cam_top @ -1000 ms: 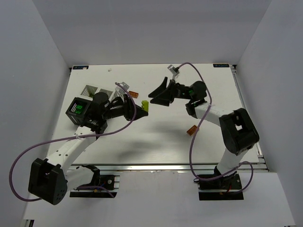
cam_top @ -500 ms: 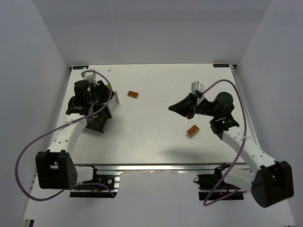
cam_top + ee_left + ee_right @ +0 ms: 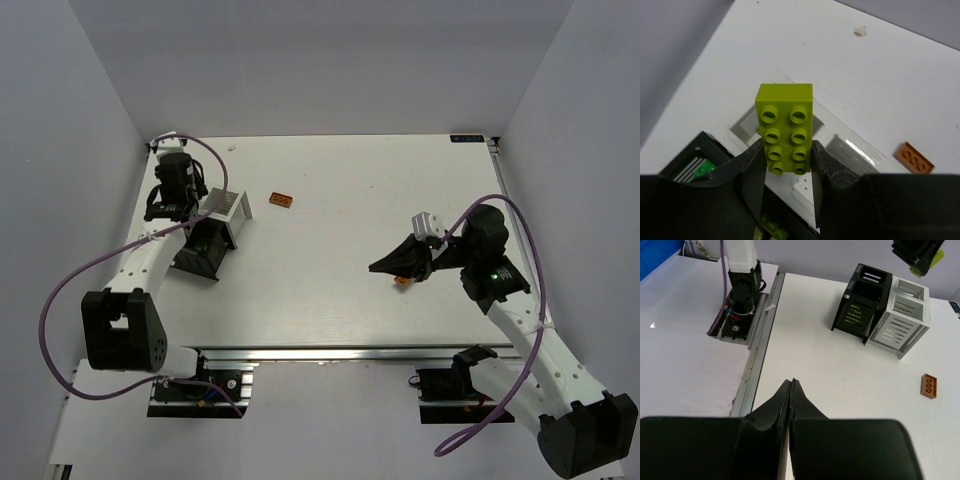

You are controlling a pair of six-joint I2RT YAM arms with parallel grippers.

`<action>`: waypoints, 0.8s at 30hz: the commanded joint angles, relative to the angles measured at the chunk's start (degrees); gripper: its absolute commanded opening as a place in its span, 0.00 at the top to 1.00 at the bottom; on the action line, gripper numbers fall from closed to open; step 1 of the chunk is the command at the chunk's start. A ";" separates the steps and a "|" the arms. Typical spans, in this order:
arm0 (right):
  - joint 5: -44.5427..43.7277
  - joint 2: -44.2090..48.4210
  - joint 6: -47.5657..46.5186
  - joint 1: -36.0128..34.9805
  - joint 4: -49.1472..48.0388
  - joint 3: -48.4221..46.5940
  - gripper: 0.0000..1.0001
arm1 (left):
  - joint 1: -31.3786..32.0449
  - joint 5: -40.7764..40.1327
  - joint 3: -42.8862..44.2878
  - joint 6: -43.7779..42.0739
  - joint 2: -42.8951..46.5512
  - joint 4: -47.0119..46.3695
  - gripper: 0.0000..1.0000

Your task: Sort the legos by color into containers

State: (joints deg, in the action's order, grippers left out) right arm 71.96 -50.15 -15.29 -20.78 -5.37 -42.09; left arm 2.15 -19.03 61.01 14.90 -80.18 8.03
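Two legos lie unsorted: an orange brick (image 3: 282,200) mid-table and a second orange brick (image 3: 404,281) beside my right gripper (image 3: 791,385), whose jaws are pinched together, seemingly empty. My left gripper (image 3: 786,156) clamps a lime brick (image 3: 785,120) above the white container (image 3: 904,315). Green bricks (image 3: 704,170) already sit in the black container (image 3: 860,302).

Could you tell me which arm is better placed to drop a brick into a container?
Left: the left end effector grips a lime brick over the containers; the right end effector is shut, far off.
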 commanded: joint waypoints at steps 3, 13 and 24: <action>7.22 1.46 -2.55 2.84 3.96 -0.98 1.00 | -1.36 -8.48 6.30 -5.14 -6.47 -0.30 1.00; 8.11 0.76 -4.66 5.04 7.11 -1.95 0.97 | -1.71 -6.82 11.15 -6.72 -13.51 1.37 1.00; 6.00 0.67 -4.93 6.10 7.12 -2.04 0.87 | -1.89 -6.46 10.88 -3.30 -14.56 4.45 0.67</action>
State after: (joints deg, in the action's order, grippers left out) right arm 78.08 -49.56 -19.59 -15.29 1.65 -42.13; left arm 0.56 -25.08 69.93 9.85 -95.26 11.03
